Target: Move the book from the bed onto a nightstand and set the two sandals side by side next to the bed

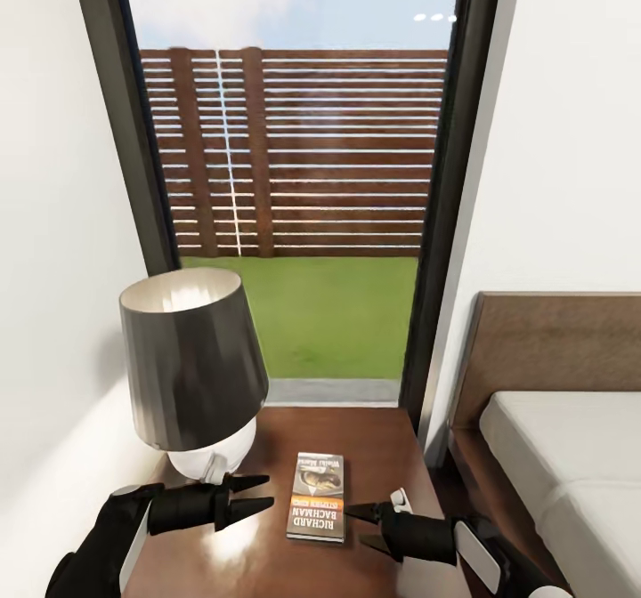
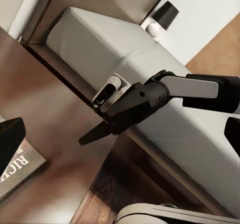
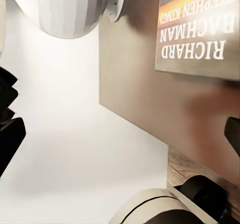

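Observation:
The book [image 1: 318,496] lies flat on the glossy dark brown nightstand [image 1: 374,451], cover up, with white "Richard Bachman" lettering. The right wrist view shows the book [image 3: 200,29] close up. My left gripper [image 1: 270,491] hovers just left of it, open and empty. My right gripper [image 1: 354,528] is open just off the book's near right corner, touching nothing. The left wrist view catches the right gripper [image 2: 100,131] over the nightstand's edge and a corner of the book [image 2: 20,171]. The bed [image 1: 570,456] stands right of the nightstand. The two sandals are out of view.
A lamp [image 1: 191,375] with a dark shade and a white round base stands on the nightstand's left half, close to my left gripper. A tall window [image 1: 294,180] behind shows grass and a slatted fence. White walls close in on both sides.

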### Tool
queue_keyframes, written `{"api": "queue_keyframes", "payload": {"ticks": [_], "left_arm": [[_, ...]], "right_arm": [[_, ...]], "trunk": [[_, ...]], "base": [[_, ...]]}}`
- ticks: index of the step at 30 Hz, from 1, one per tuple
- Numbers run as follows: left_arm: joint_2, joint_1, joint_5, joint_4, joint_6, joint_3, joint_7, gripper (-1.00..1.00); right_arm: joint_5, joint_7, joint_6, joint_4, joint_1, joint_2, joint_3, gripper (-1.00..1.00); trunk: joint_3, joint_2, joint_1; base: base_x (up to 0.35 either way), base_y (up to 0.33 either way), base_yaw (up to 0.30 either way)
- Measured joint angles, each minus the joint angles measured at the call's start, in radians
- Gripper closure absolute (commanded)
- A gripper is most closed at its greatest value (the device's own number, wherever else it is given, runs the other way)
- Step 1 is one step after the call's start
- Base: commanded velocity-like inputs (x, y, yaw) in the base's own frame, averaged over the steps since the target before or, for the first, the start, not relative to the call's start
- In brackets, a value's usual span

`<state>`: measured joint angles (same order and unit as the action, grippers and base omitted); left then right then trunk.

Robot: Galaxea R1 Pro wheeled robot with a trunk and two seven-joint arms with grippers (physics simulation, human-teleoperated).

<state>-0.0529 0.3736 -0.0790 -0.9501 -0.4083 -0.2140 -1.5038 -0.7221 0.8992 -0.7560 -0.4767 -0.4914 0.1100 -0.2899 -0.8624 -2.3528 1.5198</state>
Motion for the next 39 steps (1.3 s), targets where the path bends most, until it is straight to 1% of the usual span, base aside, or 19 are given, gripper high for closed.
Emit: {"api": "queue_keyframes", "payload": {"ticks": [22,24,28,30,34,39], "left_arm": [[0.001,0.000,0.000,0.000,0.000,0.002,0.000,-1.00],[0.001,0.000,0.000,0.000,0.000,0.002,0.001,-1.00],[0.001,0.000,-0.001,0.001,0.001,0.002,0.001,-1.00],[0.001,0.000,-0.001,0.001,0.001,0.002,0.001,-1.00],[0.002,0.000,-0.001,0.002,0.001,0.002,0.002,-1.00],[0.002,0.000,-0.002,0.003,0.002,0.002,0.002,-1.00]], "right_arm": [[0.000,-0.001,0.003,-0.001,0.000,-0.001,0.000,-1.00],[0.000,-0.001,0.023,-0.002,0.000,-0.001,-0.001,-1.00],[0.002,0.000,0.116,-0.002,0.000,-0.001,-0.002,-1.00],[0.002,0.001,0.140,-0.003,0.000,-0.001,-0.003,-1.00],[0.003,0.002,0.158,-0.003,0.000,-0.001,-0.003,-1.00],[0.003,0.002,0.164,-0.004,0.000,-0.001,-0.003,-1.00]], "trunk": [[0.069,0.154,-0.084],[0.075,0.168,-0.092],[0.088,0.196,-0.107],[0.094,0.210,-0.115],[0.107,0.238,-0.130],[0.122,0.273,-0.150]], "base": [[0.000,0.000,0.000],[0.000,0.000,0.000],[0.000,0.000,0.000],[0.000,0.000,0.000],[0.000,0.000,0.000],[0.000,0.000,0.000]]}}
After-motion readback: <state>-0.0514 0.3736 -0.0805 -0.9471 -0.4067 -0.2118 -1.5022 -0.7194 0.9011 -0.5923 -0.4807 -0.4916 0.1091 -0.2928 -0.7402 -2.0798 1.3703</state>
